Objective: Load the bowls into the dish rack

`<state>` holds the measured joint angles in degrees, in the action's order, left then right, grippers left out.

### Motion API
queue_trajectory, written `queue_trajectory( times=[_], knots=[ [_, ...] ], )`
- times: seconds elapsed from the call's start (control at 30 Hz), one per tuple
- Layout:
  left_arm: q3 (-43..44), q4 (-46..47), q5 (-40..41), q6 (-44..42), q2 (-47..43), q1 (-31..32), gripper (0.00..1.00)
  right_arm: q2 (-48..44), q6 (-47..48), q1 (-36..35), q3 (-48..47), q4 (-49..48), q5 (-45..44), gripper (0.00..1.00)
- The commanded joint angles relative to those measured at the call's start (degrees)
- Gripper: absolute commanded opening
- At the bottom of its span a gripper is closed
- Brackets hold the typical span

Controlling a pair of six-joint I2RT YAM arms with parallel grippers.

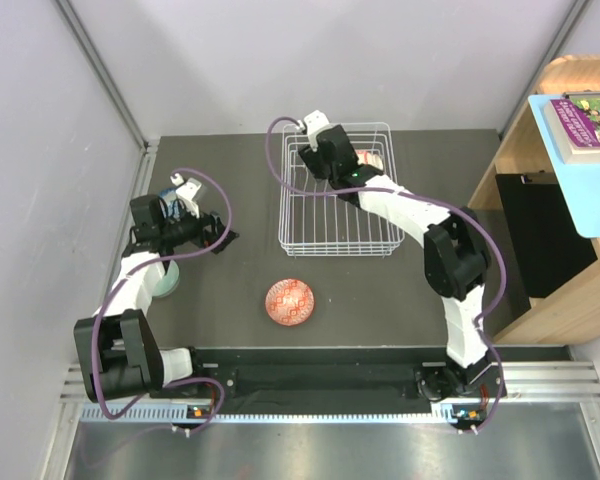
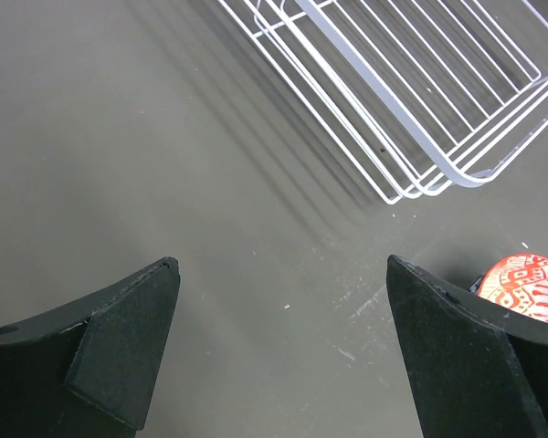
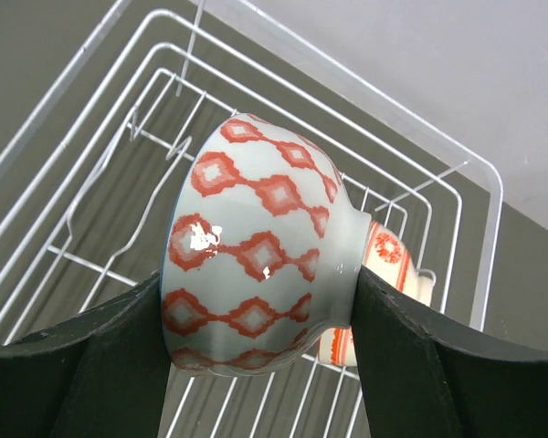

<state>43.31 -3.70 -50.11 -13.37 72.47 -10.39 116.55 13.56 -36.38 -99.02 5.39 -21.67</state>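
My right gripper clasps a red-diamond bowl on its side over the dish rack, by another bowl in its far right corner. My left gripper hangs released (orange-red bowl nearby on the table).

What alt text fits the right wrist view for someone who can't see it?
The right tool grips a pale bowl with orange-red diamonds, tipped on its side, over the white wire dish rack. A second orange-patterned bowl lies in the rack behind it.
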Motion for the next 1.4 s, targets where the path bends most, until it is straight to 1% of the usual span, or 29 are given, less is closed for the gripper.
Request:
queue_trajectory(
  times=[0.0, 0.23, 0.4, 0.67, 0.93, 1.0, 1.03, 1.1, 1.13, 1.17, 1.23, 1.3, 1.33, 1.37],
  knots=[
    [-0.59, 3.00, -2.36, 0.53, -1.01, -0.50, 0.99, 1.30, 3.05, -1.67, -3.28, -7.23, -4.16, 0.00],
    [-0.86, 3.27, -2.63, 0.53, -0.92, -0.51, 0.99, 4.73, 6.21, -2.47, -4.07, -9.34, -6.36, 0.00],
    [-1.21, 3.27, -2.80, 0.45, -0.75, -0.68, 0.99, 7.89, 7.27, -3.08, -6.53, -9.78, -7.24, 0.00],
    [-1.47, 3.27, -3.07, 0.36, -0.49, -0.77, 0.99, 11.76, 13.33, -4.49, -7.85, -14.43, -9.53, 0.00],
    [-1.39, 3.27, -3.16, 0.36, -0.31, -0.86, 0.99, 14.49, 16.76, -5.28, -9.26, -15.32, -9.97, 0.01],
    [-1.47, 3.27, -3.07, 0.36, -0.48, -0.86, 0.99, 14.67, 17.72, -5.54, -8.91, -15.76, -10.14, 0.08],
    [-1.47, 3.35, -3.15, 0.36, -0.48, -0.86, 0.99, 14.76, 17.90, -5.63, -8.73, -15.76, -10.06, 0.20],
    [-1.47, 3.18, -3.15, 0.36, -0.40, -0.94, 0.99, 14.58, 18.16, -5.81, -8.47, -15.85, -10.23, 0.32],
    [-1.47, 3.26, -3.07, 0.27, -0.48, -0.86, 0.99, 14.58, 18.25, -6.07, -8.38, -15.85, -10.23, 0.41],
    [-1.47, 3.27, -3.07, 0.27, -0.40, -0.94, 0.99, 14.41, 18.34, -5.98, -8.29, -15.85, -10.23, 0.45],
    [-1.47, 3.27, -2.98, 0.18, -0.40, -0.94, 0.99, 14.41, 18.52, -6.07, -7.94, -15.85, -10.49, 0.62],
    [-1.39, 3.27, -2.98, 0.27, -0.57, -0.94, 0.99, 14.23, 18.43, -6.07, -7.59, -15.85, -10.50, 0.67],
    [-1.47, 3.35, -2.98, 0.18, -0.57, -1.03, 0.99, 13.97, 18.43, -6.16, -7.41, -15.93, -10.58, 0.74],
    [-1.47, 3.27, -2.98, 0.27, -0.66, -1.03, 0.99, 13.97, 18.43, -6.16, -7.33, -16.02, -10.67, 0.77]
  ],
)
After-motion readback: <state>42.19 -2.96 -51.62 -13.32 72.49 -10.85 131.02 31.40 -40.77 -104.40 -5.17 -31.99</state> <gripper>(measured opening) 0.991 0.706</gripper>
